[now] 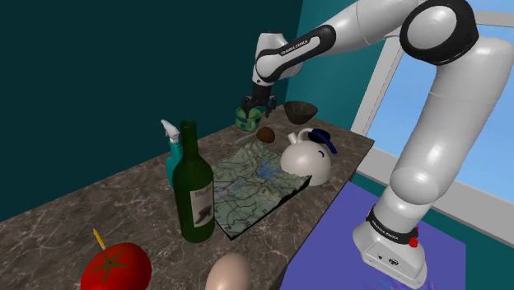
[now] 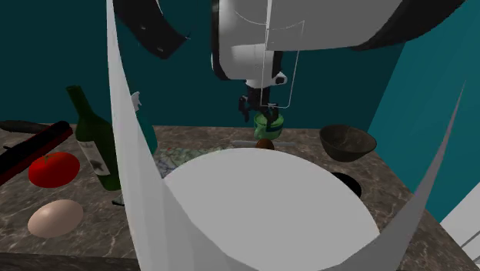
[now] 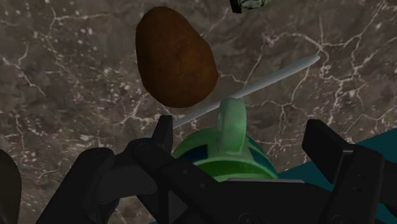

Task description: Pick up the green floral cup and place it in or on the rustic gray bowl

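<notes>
In the shoulder view the gripper (image 1: pixel 248 110) covers most of the cup (image 1: pixel 245 122). The bottom edge cuts off the tomato (image 1: pixel 115 268) and the egg (image 1: pixel 228 274), and the bottle (image 1: pixel 193 185) hides part of the sprayer (image 1: pixel 171 136). In the second exterior view the arm (image 2: pixel 261 208) blocks your sight of most of the map (image 2: pixel 171 158). In the wrist view the gripper hides the cup's lower part. Past the brown lump (image 3: pixel 176 57), you see too little of an edge-cut scrap (image 3: pixel 253 4) to name it.

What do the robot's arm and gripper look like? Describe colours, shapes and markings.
The arm has rounded glossy white segments, dark joint bands and Franka Emika lettering on a dark strip. A red button marks its base. The gripper is all black.
</notes>
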### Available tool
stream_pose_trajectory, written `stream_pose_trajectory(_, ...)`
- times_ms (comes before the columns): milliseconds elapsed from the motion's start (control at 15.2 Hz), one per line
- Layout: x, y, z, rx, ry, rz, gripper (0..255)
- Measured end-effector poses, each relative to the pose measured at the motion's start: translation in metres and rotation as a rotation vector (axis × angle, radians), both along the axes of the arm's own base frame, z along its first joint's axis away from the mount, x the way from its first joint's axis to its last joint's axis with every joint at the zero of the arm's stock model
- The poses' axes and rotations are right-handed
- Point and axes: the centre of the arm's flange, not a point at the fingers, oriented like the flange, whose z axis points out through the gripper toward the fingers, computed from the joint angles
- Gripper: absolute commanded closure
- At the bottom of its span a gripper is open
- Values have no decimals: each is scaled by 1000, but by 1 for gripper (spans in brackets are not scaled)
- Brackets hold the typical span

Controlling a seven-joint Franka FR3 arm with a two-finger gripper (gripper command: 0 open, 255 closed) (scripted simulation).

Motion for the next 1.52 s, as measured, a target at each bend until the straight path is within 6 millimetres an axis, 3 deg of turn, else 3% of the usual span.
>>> stream_pose_trajectory(264,25,-10,-23,-1,-8,-41,0)
stream_pose_trajectory(594,29,-9,-51,-1,-8,-44,0)
stream_pose_trajectory(1056,30,-10,-57,-1,-9,-44,0)
stream_pose_trajectory(1122,30,-10,-57,-1,-9,-44,255)
stream_pose_trajectory(1518,30,-10,-57,-1,-9,-44,255)
